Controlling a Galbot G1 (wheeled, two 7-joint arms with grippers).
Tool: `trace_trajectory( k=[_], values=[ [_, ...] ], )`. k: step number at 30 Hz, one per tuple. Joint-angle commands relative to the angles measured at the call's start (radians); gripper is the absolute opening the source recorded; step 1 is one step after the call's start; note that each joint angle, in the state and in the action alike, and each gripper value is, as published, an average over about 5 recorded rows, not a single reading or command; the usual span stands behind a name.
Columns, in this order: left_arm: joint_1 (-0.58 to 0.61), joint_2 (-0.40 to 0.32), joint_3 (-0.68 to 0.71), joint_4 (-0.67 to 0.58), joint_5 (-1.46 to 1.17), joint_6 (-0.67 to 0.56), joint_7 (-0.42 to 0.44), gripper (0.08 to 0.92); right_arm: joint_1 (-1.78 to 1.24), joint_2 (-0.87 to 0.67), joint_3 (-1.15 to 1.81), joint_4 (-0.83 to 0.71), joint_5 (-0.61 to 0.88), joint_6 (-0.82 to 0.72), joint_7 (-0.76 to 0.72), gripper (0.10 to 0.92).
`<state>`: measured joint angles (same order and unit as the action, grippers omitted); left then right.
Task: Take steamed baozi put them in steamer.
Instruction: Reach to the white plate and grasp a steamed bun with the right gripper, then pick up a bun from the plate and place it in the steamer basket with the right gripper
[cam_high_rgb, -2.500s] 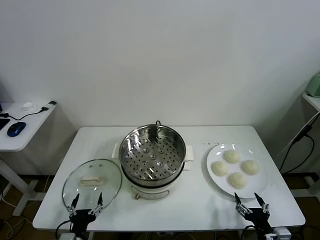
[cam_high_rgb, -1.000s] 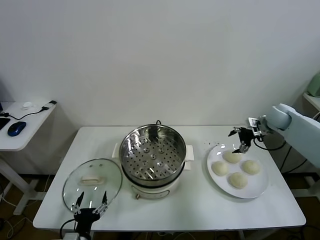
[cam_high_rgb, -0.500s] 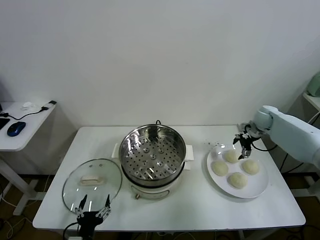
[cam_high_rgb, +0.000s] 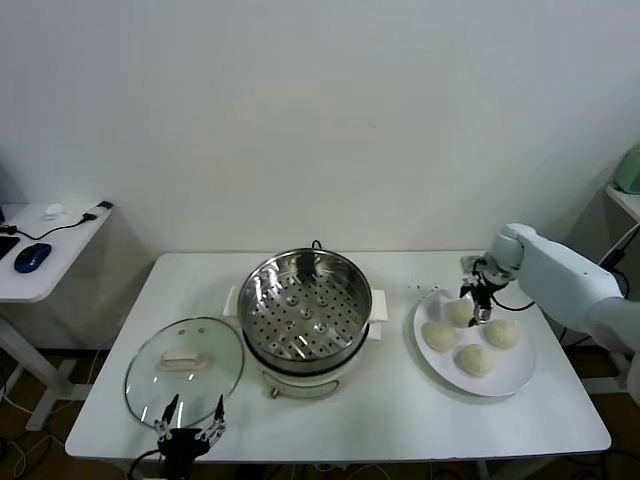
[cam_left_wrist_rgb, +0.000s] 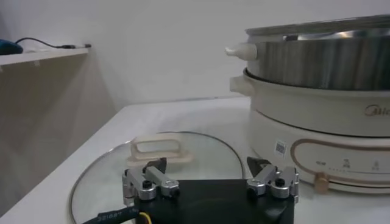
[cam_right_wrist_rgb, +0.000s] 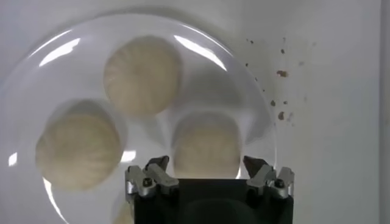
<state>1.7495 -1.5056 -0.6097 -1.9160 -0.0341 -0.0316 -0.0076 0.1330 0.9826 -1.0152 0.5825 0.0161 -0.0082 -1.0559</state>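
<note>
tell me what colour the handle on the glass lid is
Cream, matching the lid handle seen closest in the left wrist view, resting on the clear glass lid.

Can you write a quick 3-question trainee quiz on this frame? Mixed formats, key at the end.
1. True or false: a steamed baozi already lies in the steamer.
2. How many steamed baozi sit on the white plate?
3. Multiple choice: the right gripper is A) parked at the table's near edge, B) open, directly above the bun farthest from the robot, C) shut on the glass lid.

Key
1. False: the perforated tray is bare.
2. Four.
3. B: the right wrist view shows that bun between the spread fingers, not yet gripped. The left gripper waits open at the table's near edge, by the glass lid.
</note>
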Motion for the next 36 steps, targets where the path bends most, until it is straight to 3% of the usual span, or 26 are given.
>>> trace_trajectory(
  k=[1, 9, 16, 20, 26, 30, 36],
  values=[
    [0.002, 0.001, 0.0, 0.0, 0.001, -0.001, 0.0, 0.823, -0.02, 0.028, 0.026, -0.043, -0.034, -0.001, 0.005, 0.702],
    [0.008, 0.001, 0.0, -0.002, 0.003, -0.006, -0.004, 0.823, 0.062, -0.039, -0.037, 0.107, 0.057, -0.012, -0.019, 0.687],
    [0.015, -0.002, 0.006, -0.012, 0.012, -0.007, -0.006, 0.823, 0.523, -0.103, -0.391, 0.408, 0.298, 0.01, -0.065, 0.687],
    [0.018, 0.0, 0.007, -0.02, 0.012, -0.008, -0.006, 0.823, 0.786, -0.043, -0.549, 0.557, 0.428, 0.083, -0.095, 0.687],
    [0.017, 0.005, 0.009, -0.019, 0.01, -0.007, -0.007, 0.823, 0.946, 0.113, -0.573, 0.82, 0.491, 0.222, -0.088, 0.687],
    [0.016, 0.006, 0.013, -0.022, 0.011, -0.005, -0.007, 0.823, 0.92, 0.195, -0.562, 0.953, 0.438, 0.299, -0.055, 0.687],
    [0.015, 0.007, 0.016, -0.028, 0.013, 0.001, -0.008, 0.823, 0.73, 0.263, -0.495, 0.88, 0.043, 0.538, 0.001, 0.687]
  ],
)
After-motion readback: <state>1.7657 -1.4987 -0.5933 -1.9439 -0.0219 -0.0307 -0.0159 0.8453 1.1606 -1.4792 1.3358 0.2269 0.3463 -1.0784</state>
